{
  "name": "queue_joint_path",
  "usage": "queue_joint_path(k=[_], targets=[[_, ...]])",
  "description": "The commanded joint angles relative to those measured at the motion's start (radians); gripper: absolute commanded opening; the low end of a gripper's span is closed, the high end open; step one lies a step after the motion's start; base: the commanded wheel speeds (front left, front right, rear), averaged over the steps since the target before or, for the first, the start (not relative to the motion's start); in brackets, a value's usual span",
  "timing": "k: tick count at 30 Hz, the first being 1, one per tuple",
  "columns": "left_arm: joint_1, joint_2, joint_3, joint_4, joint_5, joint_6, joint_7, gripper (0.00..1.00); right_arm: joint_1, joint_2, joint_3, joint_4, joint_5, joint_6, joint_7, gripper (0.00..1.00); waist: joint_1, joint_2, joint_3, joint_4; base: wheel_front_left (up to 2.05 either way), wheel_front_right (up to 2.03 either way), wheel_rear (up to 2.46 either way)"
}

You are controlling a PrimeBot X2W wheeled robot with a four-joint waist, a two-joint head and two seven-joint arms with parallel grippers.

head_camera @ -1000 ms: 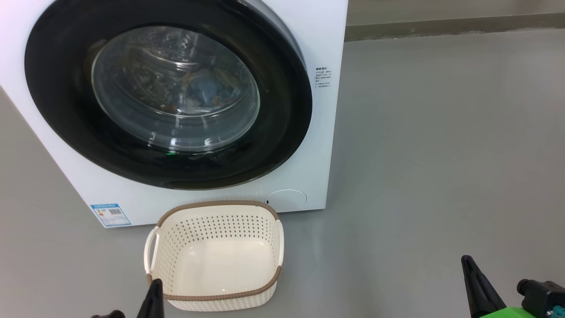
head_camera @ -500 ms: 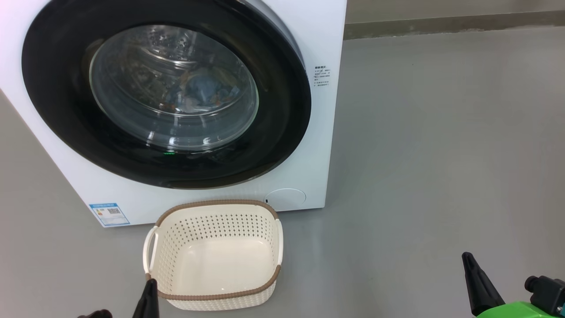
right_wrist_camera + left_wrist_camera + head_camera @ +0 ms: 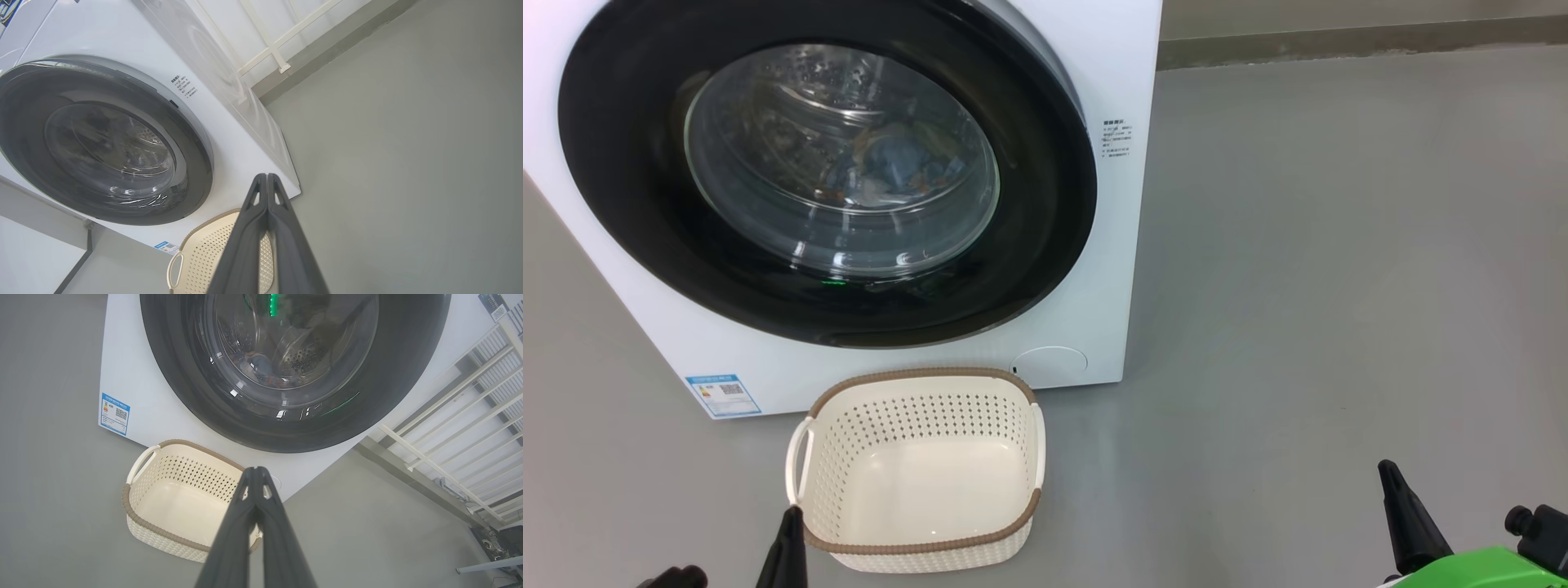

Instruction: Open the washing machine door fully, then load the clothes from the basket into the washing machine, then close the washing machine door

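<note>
The left gripper (image 3: pixel 256 473) rises from its wrist view's bottom centre, fingers pressed together; the right gripper (image 3: pixel 266 179) likewise, tips touching.

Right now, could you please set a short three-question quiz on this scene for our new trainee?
1. True or false: the basket is empty.
2. Multiple choice: the washing machine door is A) wide open, B) shut, C) taken off.
3. Short answer: where do the clothes lie?

Key:
1. True.
2. B.
3. Inside the washing machine, seen through the door's glass.
</note>
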Motion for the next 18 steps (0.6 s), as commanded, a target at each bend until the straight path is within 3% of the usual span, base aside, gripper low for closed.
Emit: queue_joint_path(k=[1,18], targets=[[-0.041,0.006,0.022,-0.021,-0.022,-0.007,0.004,0.00,-0.051,-0.016,0.000,-0.020,0.029,0.000,0.004,0.00,0.0000,-0.0001,0.000,0.000,0.00,0.00,0.00],[-0.060,-0.008,0.071,-0.022,-0.196,-0.033,0.052,0.00,-0.090,-0.020,-0.002,0.010,0.227,0.000,0.026,0.00,0.0000,-0.0001,0.006,-0.004,0.00,0.00,0.00]])
